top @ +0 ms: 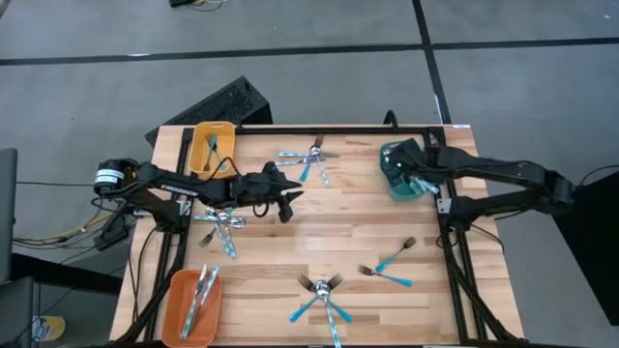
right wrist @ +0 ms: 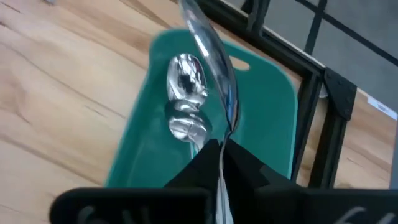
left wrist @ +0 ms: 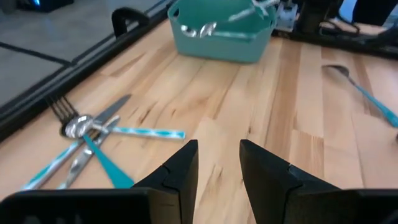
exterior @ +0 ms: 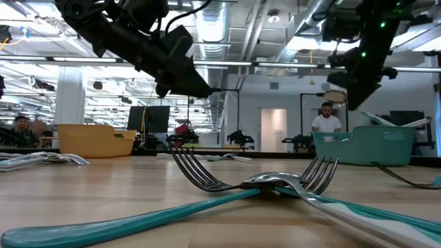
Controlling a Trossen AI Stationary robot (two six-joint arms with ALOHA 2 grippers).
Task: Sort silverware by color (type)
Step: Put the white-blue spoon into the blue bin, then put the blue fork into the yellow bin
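The right gripper was clamped on a shiny silver spoon above the teal rectangular tray, while the left gripper hovered with fingers apart.

A robotics lab is suggested: exposed silver ceiling ducts at top centre, further workstations behind.

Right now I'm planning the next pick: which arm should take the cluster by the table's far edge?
Left, probably. Its end effector is open and empty, hovering near that cluster. The right end effector is shut on a spoon over the teal tray.
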